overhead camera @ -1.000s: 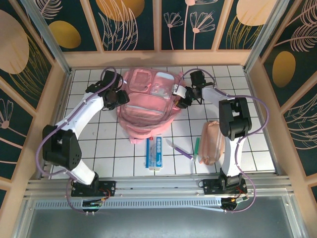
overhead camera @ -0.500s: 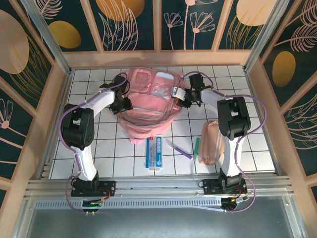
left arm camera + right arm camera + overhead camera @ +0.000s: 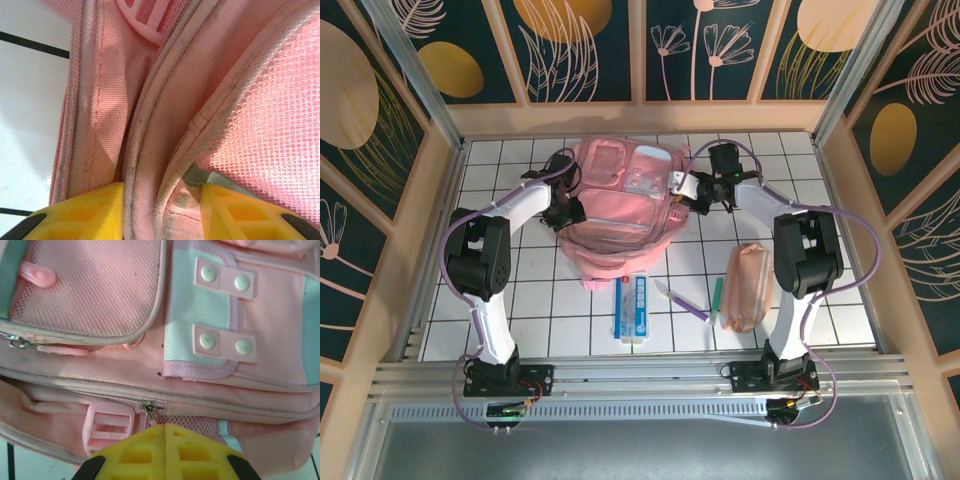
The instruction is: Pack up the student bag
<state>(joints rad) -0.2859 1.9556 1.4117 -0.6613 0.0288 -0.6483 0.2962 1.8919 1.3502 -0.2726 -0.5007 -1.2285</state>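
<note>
One student bag [image 3: 620,215] is lying at the worktop's [image 3: 550,300] far middle. Two pincers are touching it: the left pincer [image 3: 161,200] is pinching a seam fold, and the right pincer [image 3: 165,432] is sitting fully closed beside a zipper. One pouch [image 3: 745,288], one box [image 3: 633,308], one purple pen [image 3: 685,302] and one green pen [image 3: 716,293] are lying nearer.

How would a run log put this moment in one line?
left gripper: jaws astride student bag seam | right gripper: shut beside zipper pull

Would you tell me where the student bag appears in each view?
Top external: student bag lies at far centre.
Left wrist: student bag covers the middle and right.
Right wrist: student bag runs edge to edge.
Shared landmark: white tiled table, at left wrist's left edge, right wrist's bottom-left corner.
</note>
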